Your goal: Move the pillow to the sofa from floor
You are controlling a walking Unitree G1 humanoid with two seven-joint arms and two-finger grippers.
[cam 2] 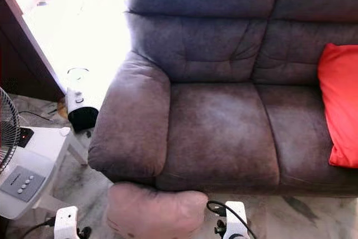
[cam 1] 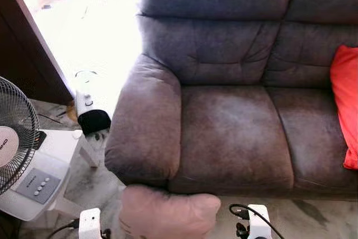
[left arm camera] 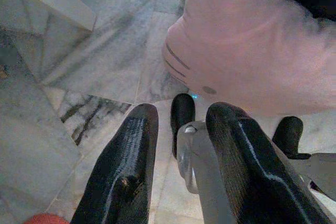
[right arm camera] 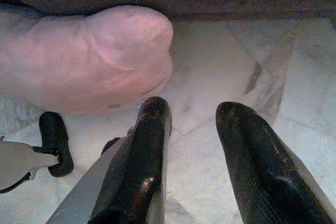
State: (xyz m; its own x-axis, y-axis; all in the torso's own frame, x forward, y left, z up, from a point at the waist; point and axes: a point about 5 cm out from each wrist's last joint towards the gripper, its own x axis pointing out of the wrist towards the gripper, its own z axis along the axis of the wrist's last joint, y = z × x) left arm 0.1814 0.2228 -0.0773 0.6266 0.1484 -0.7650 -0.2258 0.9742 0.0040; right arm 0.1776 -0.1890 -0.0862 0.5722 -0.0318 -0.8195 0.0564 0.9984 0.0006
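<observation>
Pink pillow [cam 1: 168, 214] on the floor [left arm camera: 94, 72] against the sofa [cam 1: 235, 132].
Left gripper [left arm camera: 176, 129] and right gripper [right arm camera: 191, 129] flank it, both released; no legible writing.

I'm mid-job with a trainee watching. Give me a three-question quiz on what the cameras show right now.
1. True or false: the pink pillow already lies on the sofa seat.
2. Multiple choice: the pink pillow sits (A) behind the fan, (B) between the left claw and the right claw, in front of the sofa, (C) beside the red cushion.
3. Fill in: the red cushion rests at the sofa's ____ end, by the robot's sides.

Key
1. False; it is off the seat, low in front of the sofa.
2. B; both claws are open, one to each side of it.
3. Right.
</observation>
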